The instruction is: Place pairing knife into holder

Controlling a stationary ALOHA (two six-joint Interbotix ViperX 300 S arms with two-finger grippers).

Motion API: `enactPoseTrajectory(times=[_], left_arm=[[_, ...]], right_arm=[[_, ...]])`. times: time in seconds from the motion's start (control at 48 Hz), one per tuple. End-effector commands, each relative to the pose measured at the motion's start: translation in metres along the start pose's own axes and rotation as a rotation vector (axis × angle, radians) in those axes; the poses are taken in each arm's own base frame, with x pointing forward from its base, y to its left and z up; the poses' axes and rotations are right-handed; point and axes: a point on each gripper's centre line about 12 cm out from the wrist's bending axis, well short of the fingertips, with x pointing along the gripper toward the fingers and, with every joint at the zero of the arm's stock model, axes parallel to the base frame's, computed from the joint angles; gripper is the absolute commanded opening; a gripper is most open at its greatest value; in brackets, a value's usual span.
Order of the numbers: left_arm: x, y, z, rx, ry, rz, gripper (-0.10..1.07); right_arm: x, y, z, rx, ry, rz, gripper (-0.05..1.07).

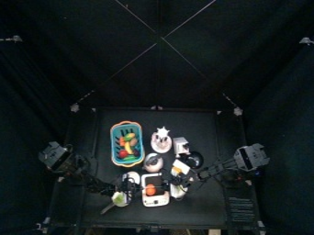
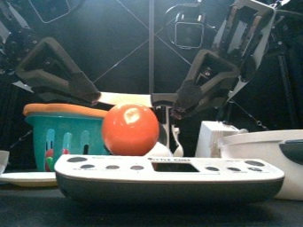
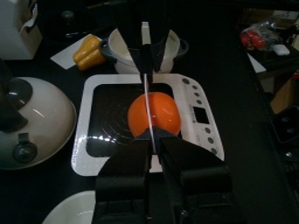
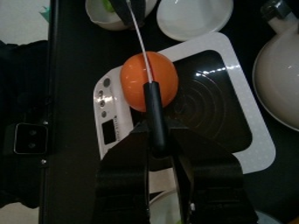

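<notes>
Both arms meet over white cooktop [image 1: 152, 195]; teal basket [image 1: 125, 145] behind

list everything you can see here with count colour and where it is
induction cooktop: 1, white, black plate, table front
round fruit-like item: 1, orange, on cooktop
knife: 1, black handle, above the fruit-like item
tray: 1, teal, back left
holder: 1, pale, behind cooktop, right
bowl: 1, white, front right
yellow item: 1, beside cooktop
left gripper: black, at knife
right gripper: black, gripping knife handle
</notes>
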Motion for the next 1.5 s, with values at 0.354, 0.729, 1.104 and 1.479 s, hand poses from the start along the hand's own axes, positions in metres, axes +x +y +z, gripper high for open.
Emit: enactPoseTrajectory(times=[0.354, 0.729, 1.104, 1.479], left_arm=[[-0.001, -0.006, 0.000, -0.009, 0.001, -0.009, 0.52], [0.003, -0.007, -0.007, -0.004, 0.027, -0.001, 0.52], [0.002, -0.004, -0.003, -0.002, 0.011, 0.003, 0.52], [-0.003, 0.020, 0.028, 0.026, -0.083, 0.059, 0.55]], right_arm=[[0.000, -0.002, 0.004, 0.018, -0.009, -0.005, 0.41], [0.003, -0.004, 0.002, 0.021, -0.003, -0.009, 0.41], [0.000, -0.003, 0.006, 0.013, -0.015, -0.006, 0.41], [-0.018, -0.004, 0.023, -0.005, -0.090, -0.015, 0.41]])
